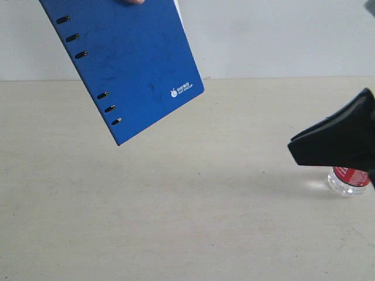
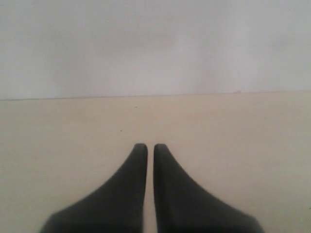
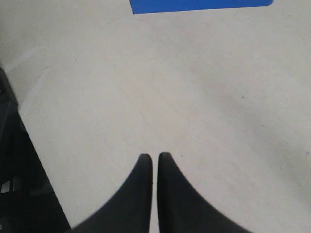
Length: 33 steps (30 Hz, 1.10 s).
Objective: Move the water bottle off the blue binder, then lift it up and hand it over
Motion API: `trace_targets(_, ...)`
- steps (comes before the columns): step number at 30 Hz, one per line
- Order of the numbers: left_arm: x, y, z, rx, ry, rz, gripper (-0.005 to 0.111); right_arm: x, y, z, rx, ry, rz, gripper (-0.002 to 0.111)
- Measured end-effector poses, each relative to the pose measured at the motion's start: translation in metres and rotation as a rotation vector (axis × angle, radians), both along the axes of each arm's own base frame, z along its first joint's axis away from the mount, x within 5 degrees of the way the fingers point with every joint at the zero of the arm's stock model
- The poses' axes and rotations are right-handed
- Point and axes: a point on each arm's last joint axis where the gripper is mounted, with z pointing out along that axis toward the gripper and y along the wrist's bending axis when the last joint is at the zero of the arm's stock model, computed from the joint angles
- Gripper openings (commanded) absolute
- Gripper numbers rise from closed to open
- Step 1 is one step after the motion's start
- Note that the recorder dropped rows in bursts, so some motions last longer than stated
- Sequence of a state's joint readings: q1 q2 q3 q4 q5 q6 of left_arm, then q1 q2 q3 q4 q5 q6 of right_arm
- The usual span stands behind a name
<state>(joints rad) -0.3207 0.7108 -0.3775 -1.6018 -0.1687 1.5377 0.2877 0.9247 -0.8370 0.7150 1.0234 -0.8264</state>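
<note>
blue binder (image 1: 132, 64) is up in the air at the upper left of the exterior view, tilted, low corner pointing down toward the table (image 1: 176, 211) without touching it. oval slots run down its left edge, and there is a small white logo near its right corner. its top edge is cut off by the frame. a small skin-toned patch shows there, too little to say what it is.

water bottle (image 1: 349, 180) sits on the table at the far right, well apart from the binder. only a band of red label and some clear plastic show. the rest is hidden behind the right gripper (image 1: 291, 148), so i cannot tell whether it is upright or lying.

right gripper: black, reaching in from the right edge, tips pointing left, in front of and above the bottle. whether it touches the bottle i cannot tell. jaws pressed together with nothing between them. its wrist view shows bare table under the tips and a strip of the binder far off.

left gripper (image 2: 146, 147): out of the exterior view. in its wrist view the jaws are closed on nothing, over bare table, facing a pale wall (image 2: 155, 48).
</note>
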Motion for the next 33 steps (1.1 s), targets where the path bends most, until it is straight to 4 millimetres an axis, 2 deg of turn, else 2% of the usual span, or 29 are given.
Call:
trace_targets(3,0.006,-0.009,-0.007,0.061,0.032,-0.087,0.004,-0.009,-0.004,0.004,-0.014,-0.023,-0.010,0.000)
trace_targets(8,0.001,-0.041,-0.019,0.046,0.120,-0.449,0.004,-0.012,-0.006,0.004,-0.035,-0.020,-0.007,0.000)
trace_targets(13,-0.004,-0.051,-0.022,0.023,0.156,-0.580,0.004,-0.016,-0.013,0.005,-0.076,-0.048,-0.050,0.000)
trace_targets(18,-0.005,-0.052,-0.022,0.030,0.153,-0.593,0.004,-0.039,-0.031,0.021,-0.104,-0.205,-0.175,0.000)
trace_targets(21,-0.005,-0.052,-0.022,0.015,0.153,-0.589,0.004,-0.062,-0.046,0.029,-0.105,-0.287,-0.268,0.000)
trace_targets(26,-0.003,-0.051,-0.022,-0.010,0.161,-0.558,0.004,-0.091,-0.062,0.031,-0.121,-0.323,-0.356,0.000)
trace_targets(31,0.010,-0.034,-0.025,0.156,0.118,-0.379,0.004,-0.104,-0.066,0.029,-0.117,-0.298,-0.372,0.000)
trace_targets(33,0.017,-0.022,-0.025,0.358,0.073,-0.291,0.004,-0.107,-0.067,0.026,-0.126,-0.267,-0.372,0.000)
